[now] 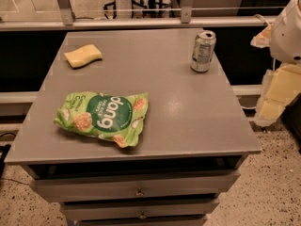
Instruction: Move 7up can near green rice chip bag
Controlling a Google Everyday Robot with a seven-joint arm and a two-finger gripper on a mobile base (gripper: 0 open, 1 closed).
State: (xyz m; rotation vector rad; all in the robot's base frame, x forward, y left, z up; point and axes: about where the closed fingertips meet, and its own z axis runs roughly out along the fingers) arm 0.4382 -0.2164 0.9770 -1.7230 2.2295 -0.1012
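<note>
The 7up can [203, 51] stands upright near the far right corner of the grey table [188, 112]. It is silver and green with a pull-tab top. The green rice chip bag [104, 117] lies flat at the front left of the table, its white "dang" lettering upside down. The can and the bag are far apart, with bare tabletop between them. My gripper [271, 108] hangs off the table's right side, below a white arm joint [288, 32]. It is to the right of the can and lower in view, and touches nothing.
A small yellow sponge [83, 56] lies at the far left of the table. Drawers [139, 187] sit under the tabletop at the front. A metal rail and posts [141, 22] run behind the table. Speckled floor shows at the right.
</note>
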